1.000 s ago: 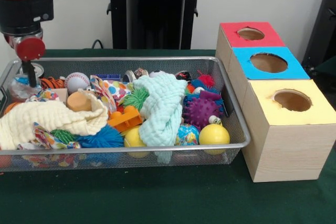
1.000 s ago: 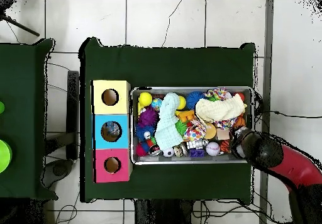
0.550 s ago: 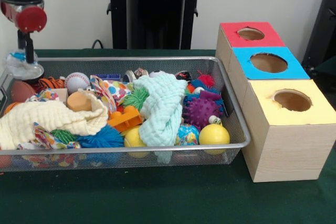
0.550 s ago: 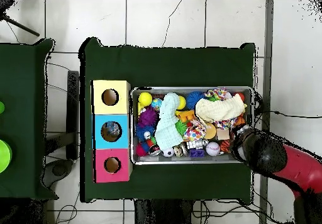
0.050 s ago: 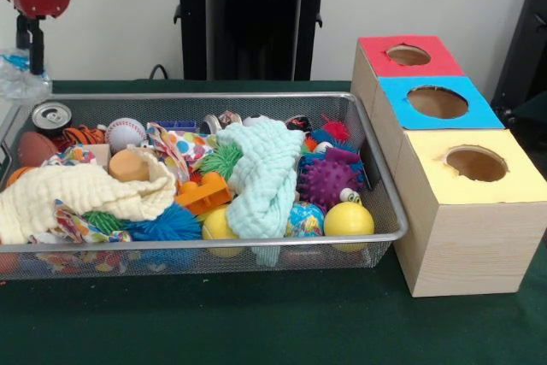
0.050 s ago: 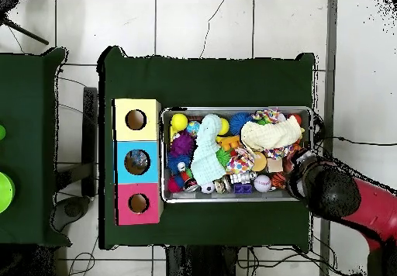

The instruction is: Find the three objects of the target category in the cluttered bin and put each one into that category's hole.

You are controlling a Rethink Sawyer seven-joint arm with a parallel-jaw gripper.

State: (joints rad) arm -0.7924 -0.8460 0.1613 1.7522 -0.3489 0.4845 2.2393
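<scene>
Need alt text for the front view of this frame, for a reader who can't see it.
The gripper holds a crumpled clear plastic item above the far left corner of a wire-mesh bin crowded with balls, cloths and toys. To the bin's right stand three wooden boxes with round holes, topped red, blue and yellow.

One wire mesh bin (image 5: 376, 160). Three wooden boxes, each with one round hole: one red-topped box (image 5: 408, 55), one blue-topped box (image 5: 438, 102), one yellow-topped box (image 5: 475, 165). Several cloths: one cream cloth (image 5: 77, 194), one mint-green cloth (image 5: 263, 175), several polka-dot cloths. Two yellow balls (image 5: 348, 219), one baseball (image 5: 126, 132), one purple spiky ball (image 5: 327, 181), one drink can (image 5: 51, 116). The remaining small toys are too overlapped to count.
</scene>
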